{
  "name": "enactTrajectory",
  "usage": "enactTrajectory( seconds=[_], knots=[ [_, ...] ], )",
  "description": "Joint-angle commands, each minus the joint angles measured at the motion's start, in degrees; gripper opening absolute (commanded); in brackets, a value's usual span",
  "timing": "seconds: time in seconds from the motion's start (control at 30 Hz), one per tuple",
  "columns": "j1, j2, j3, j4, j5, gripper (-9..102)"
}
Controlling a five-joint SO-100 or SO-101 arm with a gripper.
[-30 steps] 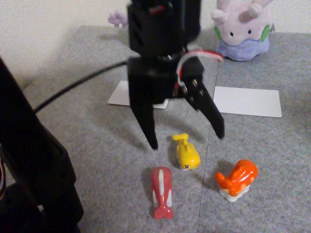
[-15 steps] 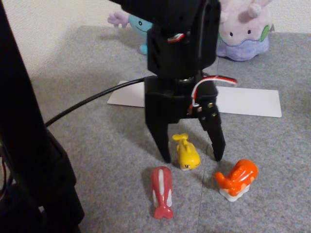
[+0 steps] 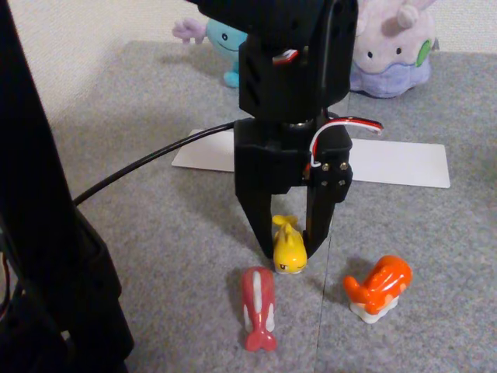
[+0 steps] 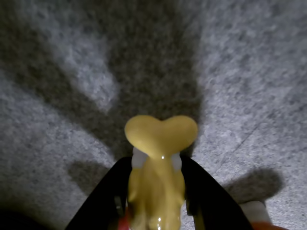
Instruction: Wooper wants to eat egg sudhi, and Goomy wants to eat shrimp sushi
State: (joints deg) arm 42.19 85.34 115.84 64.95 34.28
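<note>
Grey carpet (image 3: 155, 233) under tool (image 3: 289, 250) clamped on egg sudhi (image 3: 288, 249), forked tail plain at wrist.

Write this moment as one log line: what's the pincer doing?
pincer: shut on egg sudhi | toy on mat | shrimp sushi, red fish: untouched | Wooper, Goomy: at back

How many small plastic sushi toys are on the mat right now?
3: the egg sudhi between the claw fingers, a red-and-white fish toy in front of it, and the shrimp sushi to the right. The arm could hide others.
</note>
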Motion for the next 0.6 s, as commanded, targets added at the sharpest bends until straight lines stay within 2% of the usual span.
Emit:
enactTrajectory(
  seconds=[0.0, 0.13, 0.3, 0.57],
  knots=[
    [-0.62, 0.62, 0.0, 2.64, 0.35, 1],
    [-2.2, 4.13, 0.0, 5.8, 0.53, 2],
    [-6.86, 16.0, 0.0, 8.61, 6.33, 2],
    [-24.7, 34.1, 0.0, 12.04, 22.94, 2]
  ],
)
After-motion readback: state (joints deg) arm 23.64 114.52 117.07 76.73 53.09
